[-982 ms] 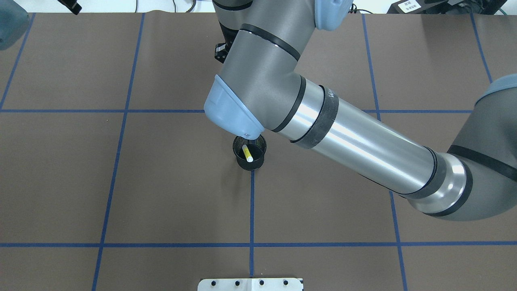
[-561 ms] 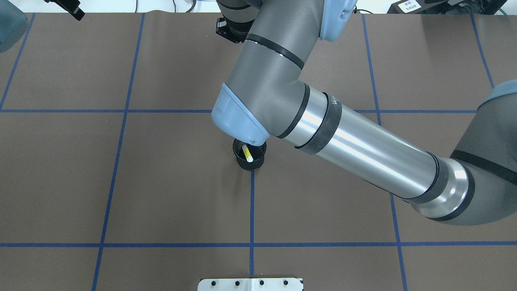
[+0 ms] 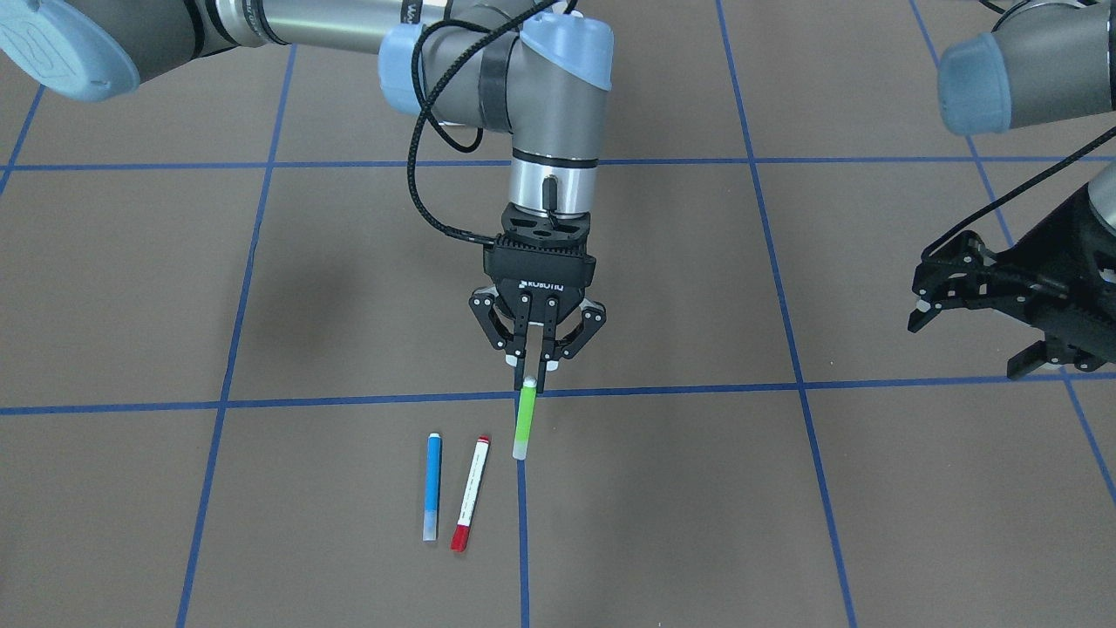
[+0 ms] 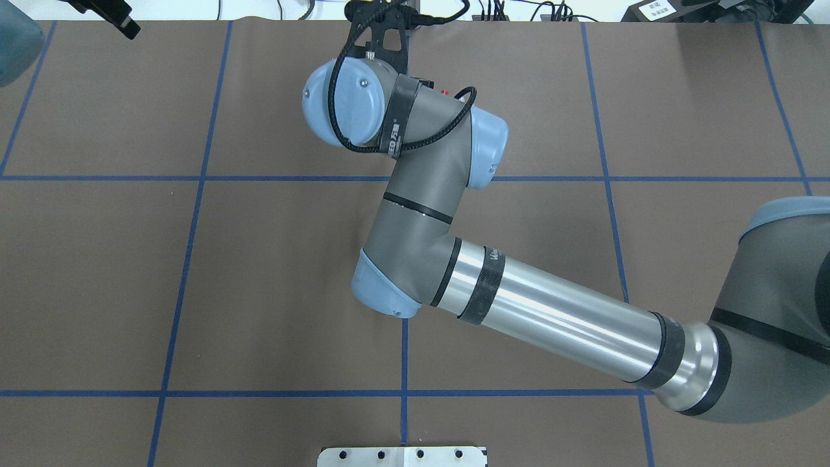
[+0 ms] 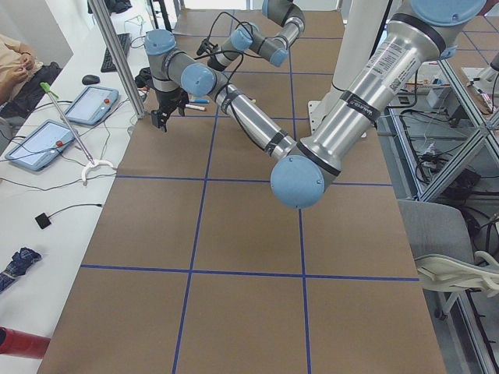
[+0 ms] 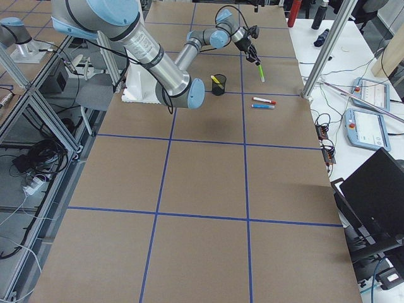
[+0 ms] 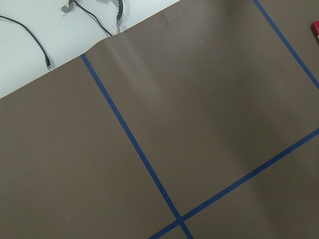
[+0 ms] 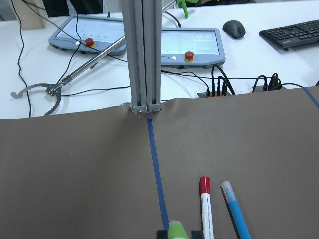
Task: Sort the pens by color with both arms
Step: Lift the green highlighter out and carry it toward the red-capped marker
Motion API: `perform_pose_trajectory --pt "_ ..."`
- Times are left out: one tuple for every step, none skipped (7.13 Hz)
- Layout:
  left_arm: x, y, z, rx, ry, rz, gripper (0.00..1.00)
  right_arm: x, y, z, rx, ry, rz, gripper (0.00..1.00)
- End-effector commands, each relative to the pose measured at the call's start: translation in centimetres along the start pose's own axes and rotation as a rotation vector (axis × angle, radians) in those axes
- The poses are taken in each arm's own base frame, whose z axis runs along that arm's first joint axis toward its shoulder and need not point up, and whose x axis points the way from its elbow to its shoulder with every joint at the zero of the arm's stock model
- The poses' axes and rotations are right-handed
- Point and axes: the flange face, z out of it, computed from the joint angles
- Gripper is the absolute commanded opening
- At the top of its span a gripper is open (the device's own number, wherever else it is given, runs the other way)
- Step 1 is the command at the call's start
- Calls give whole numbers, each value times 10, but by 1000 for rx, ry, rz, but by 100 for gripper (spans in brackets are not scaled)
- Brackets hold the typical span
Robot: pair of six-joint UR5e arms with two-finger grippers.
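A brown table (image 3: 785, 523) ruled into squares by blue tape. The right arm (image 4: 545, 311), the biggest thing on it, has moved a little further toward the table's far edge, on the operators' side, since a second ago. From overhead its forearm now covers the spot where the black mesh cup (image 6: 218, 85) showed. The right side view has the cup there with the yellow pen (image 6: 215, 79) in it.

The left arm (image 3: 1029, 61) waits off to the side, well apart. The left gripper (image 3: 966, 344) has its fingers spread and holds nothing.

The right gripper (image 3: 533, 371) points down, its fingers pinched on the top end of the light green pen (image 3: 524, 423). The pen hangs at a slant, green-barrelled with pale caps. Whether its lower tip touches the table, I cannot tell.

It hangs just beside two pens lying side by side and apart: a white pen with red ends (image 3: 471, 493), then a blue pen (image 3: 432, 484).

The reach suggests the green pen is about to join that row as the third, leaving the yellow one.
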Motion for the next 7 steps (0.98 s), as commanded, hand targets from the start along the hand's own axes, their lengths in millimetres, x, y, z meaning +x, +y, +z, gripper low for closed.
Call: perform_pose_trajectory --pt "-2 1 2 -4 -1 -5 100 -3 33 45 160 39 15 0" --pt "-3 2 3 -7 0 -7 100 -6 39 60 201 53 8 0" --pt "-4 2 4 -7 0 -7 100 -14 41 73 227 89 -9 0" --pt "-5 2 5 -9 -2 -9 100 -14 49 88 240 37 27 0" --pt "-5 2 5 -10 -2 -10 100 -10 57 106 264 32 34 0" --pt "-6 2 6 -10 0 -10 100 -12 58 105 263 31 32 0" --pt "-7 2 7 -12 -2 -12 100 -14 63 104 258 28 28 15"
